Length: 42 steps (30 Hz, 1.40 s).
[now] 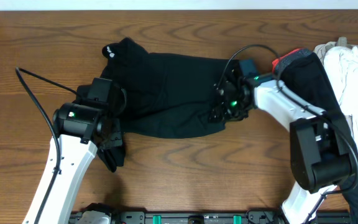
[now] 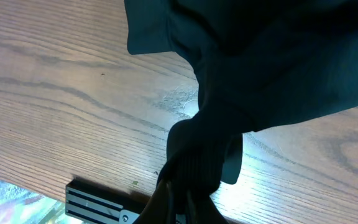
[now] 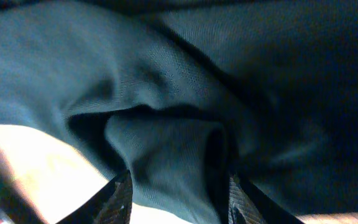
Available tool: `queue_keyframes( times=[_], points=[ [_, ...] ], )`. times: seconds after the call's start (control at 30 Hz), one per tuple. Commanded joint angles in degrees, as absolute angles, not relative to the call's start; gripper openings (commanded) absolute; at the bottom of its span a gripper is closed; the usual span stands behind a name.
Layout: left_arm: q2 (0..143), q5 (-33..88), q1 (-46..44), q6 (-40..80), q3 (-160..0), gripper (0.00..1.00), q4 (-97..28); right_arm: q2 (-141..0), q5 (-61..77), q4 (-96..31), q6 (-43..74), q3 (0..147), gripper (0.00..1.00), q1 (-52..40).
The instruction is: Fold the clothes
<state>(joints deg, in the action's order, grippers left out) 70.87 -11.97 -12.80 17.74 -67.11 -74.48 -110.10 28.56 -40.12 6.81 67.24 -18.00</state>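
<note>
A black T-shirt [image 1: 166, 93] lies crumpled across the middle of the table, its small white neck logo [image 1: 109, 51] at the far left. My left gripper [image 1: 109, 134] is at the shirt's near left corner and is shut on a bunched part of the black fabric [image 2: 194, 155], which hangs from the jaws [image 2: 185, 193] over the wood. My right gripper [image 1: 224, 107] is at the shirt's right edge. In the right wrist view a thick fold of the black fabric [image 3: 173, 155] lies between its open fingers [image 3: 179, 196].
A pile of other clothes sits at the right edge: a black garment with a red edge [image 1: 300, 62] and a white one [image 1: 353, 68]. The right arm's base [image 1: 319, 155] stands in front of the pile. A black rail [image 2: 95, 200] runs along the table's front edge.
</note>
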Motion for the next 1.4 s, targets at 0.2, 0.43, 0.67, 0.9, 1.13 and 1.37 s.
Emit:
queue_keyframes(
  times=[0.2, 0.43, 0.67, 0.9, 1.13, 1.37],
  points=[
    [70.35, -12.43, -12.45, 16.05, -68.60, 0.06, -74.48, -106.17, 27.03, -42.76, 8.27, 66.48, 0.01, -17.30],
    [70.35, -12.45, -12.45, 14.98, -68.60, 0.06, -74.43, -93.89, 26.28, -47.31, 6.98, 67.09, 0.01, -7.22],
    [70.35, -12.45, -12.45, 15.00, -68.60, 0.06, -74.13, -86.59, 31.77, -50.28, 6.55, 67.09, 0.02, -2.52],
    [70.35, -12.43, -12.45, 14.57, -68.60, 0.06, -73.71, -86.80, 37.01, -52.12, 6.79, 67.09, 0.01, -3.36],
    [70.35, -12.43, -12.45, 13.93, -68.60, 0.06, -73.56, -86.80, 37.78, -57.98, 11.62, 67.09, 0.05, -3.77],
    [70.35, -12.43, -12.45, 13.93, -68.60, 0.06, -72.53, -87.31, 37.76, -52.58, 30.68, 67.07, 0.01, -3.77]
  ],
)
